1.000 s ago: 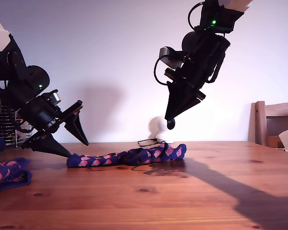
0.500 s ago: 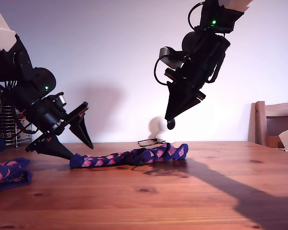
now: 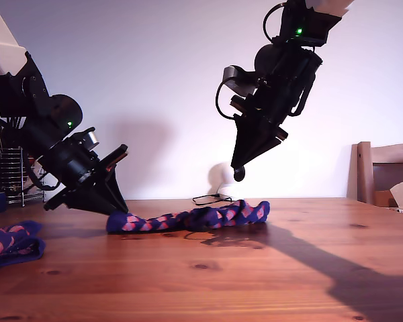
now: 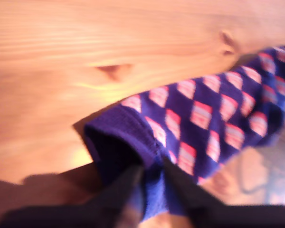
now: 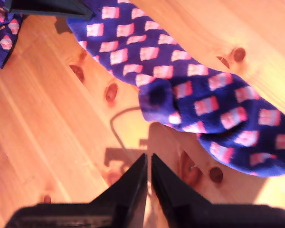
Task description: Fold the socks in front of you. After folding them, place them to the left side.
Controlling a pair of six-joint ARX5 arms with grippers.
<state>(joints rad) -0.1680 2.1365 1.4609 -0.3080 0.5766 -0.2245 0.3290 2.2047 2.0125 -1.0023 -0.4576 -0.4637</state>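
Table (image 3: 255,282): wooden, bears both socks. Sock (image 3: 188,219) stretched flat mid-table. Other sock (image 3: 10,245) bunched at exterior view's left edge, apart from first. First gripper (image 3: 114,206) low at stretched sock's cuff, jaws pinched on cuff edge. Second gripper (image 3: 238,173) hangs above sock's far end, jaws closed, empty, clear of fabric.
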